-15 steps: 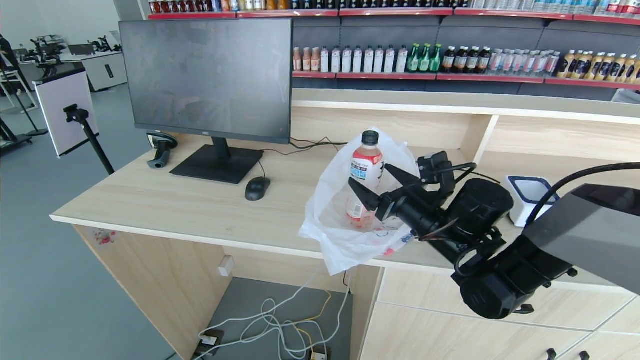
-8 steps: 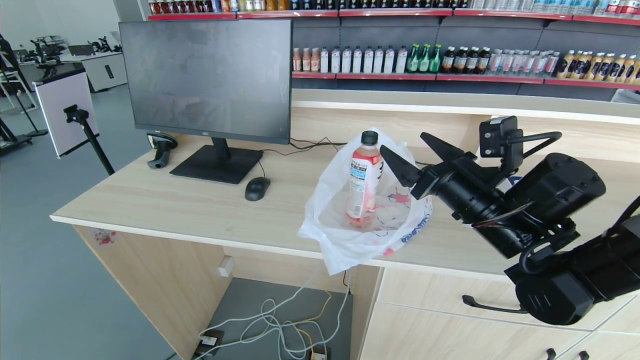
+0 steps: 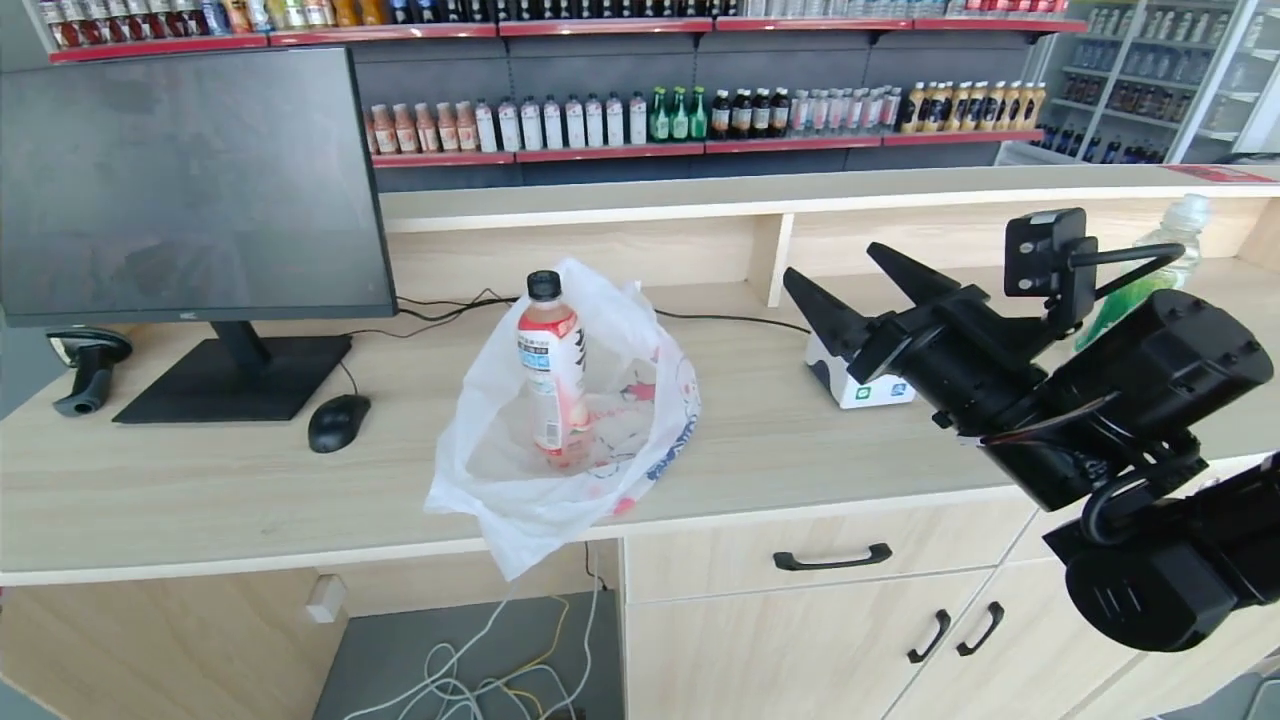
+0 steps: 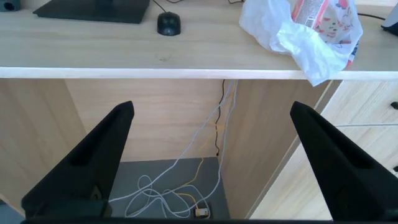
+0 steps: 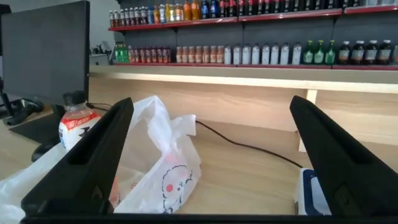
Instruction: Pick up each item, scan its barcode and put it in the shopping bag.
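A pink drink bottle [image 3: 548, 370] with a black cap stands upright inside the white plastic shopping bag [image 3: 500, 480] on the wooden counter [image 3: 200, 490]. My right gripper [image 3: 832, 262] hangs open and empty above the counter, to the right of the bag and clear of it. In the right wrist view the right gripper [image 5: 211, 101] faces the bottle [image 5: 78, 124] and the bag [image 5: 165, 155]. My left gripper [image 4: 211, 107] is open and empty, held low in front of the counter, with the bag [image 4: 311, 37] above it. A green bottle [image 3: 1160, 260] stands at the far right, partly behind my right arm.
A white barcode scanner box [image 3: 858, 385] sits on the counter just behind the right gripper. A monitor [image 3: 190, 190], a mouse [image 3: 338, 422] and a handheld scanner [image 3: 88, 360] are at the left. Drawers [image 3: 830, 560] and loose cables [image 4: 180, 186] lie below the counter.
The right gripper, whose open fingers were either side of the bottle in the bag, drew back up and to the right. The head camera then swung right, shifting the whole picture left.
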You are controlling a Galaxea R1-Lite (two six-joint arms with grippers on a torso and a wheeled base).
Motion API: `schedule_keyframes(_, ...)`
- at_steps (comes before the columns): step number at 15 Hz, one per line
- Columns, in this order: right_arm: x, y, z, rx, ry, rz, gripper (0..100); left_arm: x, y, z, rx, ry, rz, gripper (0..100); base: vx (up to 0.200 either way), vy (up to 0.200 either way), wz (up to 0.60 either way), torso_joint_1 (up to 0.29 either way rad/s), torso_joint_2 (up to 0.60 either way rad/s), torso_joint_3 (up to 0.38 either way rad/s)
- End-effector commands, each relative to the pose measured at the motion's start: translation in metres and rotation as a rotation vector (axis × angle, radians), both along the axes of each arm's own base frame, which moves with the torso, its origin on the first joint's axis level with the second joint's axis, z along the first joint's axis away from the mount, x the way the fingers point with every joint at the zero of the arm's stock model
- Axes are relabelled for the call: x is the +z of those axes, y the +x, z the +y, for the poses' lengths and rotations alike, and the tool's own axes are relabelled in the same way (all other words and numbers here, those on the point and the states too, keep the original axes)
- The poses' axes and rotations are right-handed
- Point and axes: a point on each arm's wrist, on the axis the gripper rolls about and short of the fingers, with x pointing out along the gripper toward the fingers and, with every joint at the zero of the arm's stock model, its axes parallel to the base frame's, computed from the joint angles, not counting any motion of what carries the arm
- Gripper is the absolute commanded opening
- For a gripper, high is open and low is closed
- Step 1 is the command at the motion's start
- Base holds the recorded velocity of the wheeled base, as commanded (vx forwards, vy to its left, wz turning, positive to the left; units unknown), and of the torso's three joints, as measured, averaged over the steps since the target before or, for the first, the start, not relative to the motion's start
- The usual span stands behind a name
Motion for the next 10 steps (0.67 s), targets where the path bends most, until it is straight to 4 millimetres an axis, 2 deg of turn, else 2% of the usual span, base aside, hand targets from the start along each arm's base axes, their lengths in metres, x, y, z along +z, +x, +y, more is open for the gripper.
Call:
schedule_keyframes(1, -0.0002, -0.0003, 0.0003, 0.001, 0.000, 0.000, 100, 0.0001, 0.0000, 0.0000, 0.003, -0.003, -0.001, 100, 0.000, 0.000, 0.00, 0.000, 0.00, 0.000)
schedule_keyframes(10, -0.0009, 0.0004, 0.0006, 0.000, -0.001, 0.001, 100, 0.0001, 0.0001, 0.0000, 0.002, -0.005, 0.000, 100, 0.000, -0.200, 0.00, 0.003, 0.00, 0.002)
